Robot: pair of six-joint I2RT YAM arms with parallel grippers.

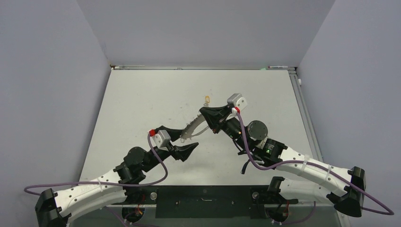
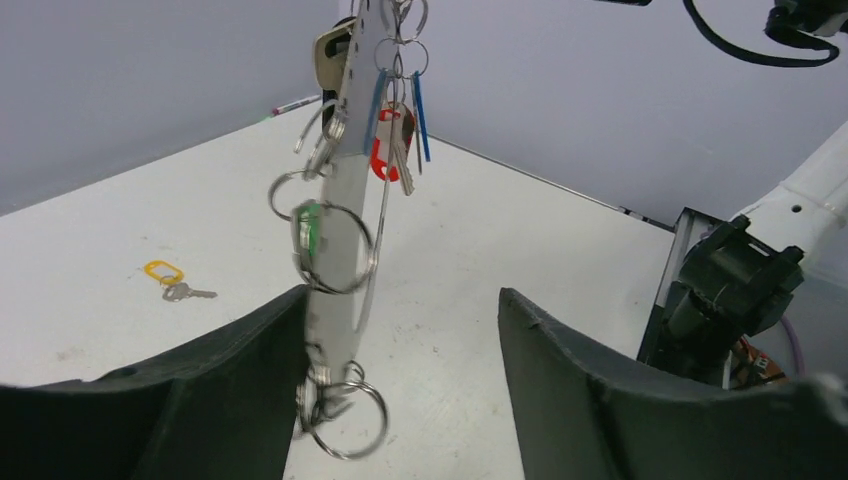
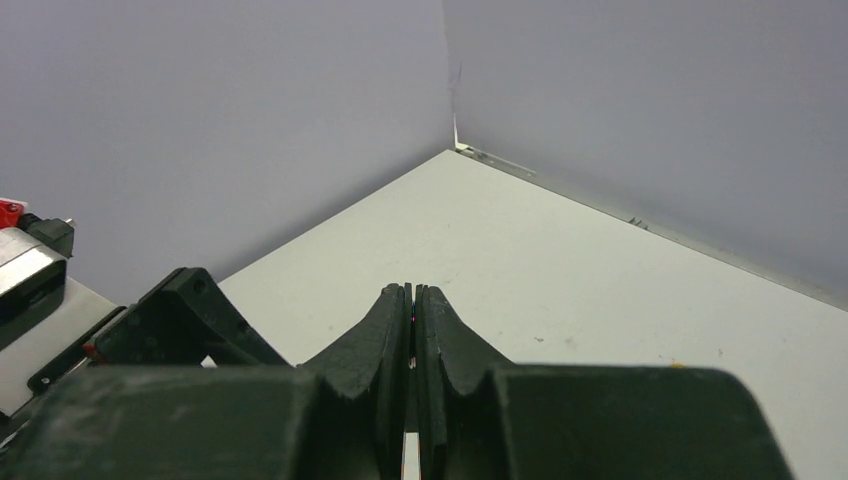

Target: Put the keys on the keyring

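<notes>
Over table [image 2: 100, 230], keyring [image 2: 336, 205] hangs within left tool [image 2: 402, 295].

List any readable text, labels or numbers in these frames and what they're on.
None readable.
Green tag, red tag, blue tag on the keyring: no print visible.
Yellow tag on the table: too small to tell.
</notes>
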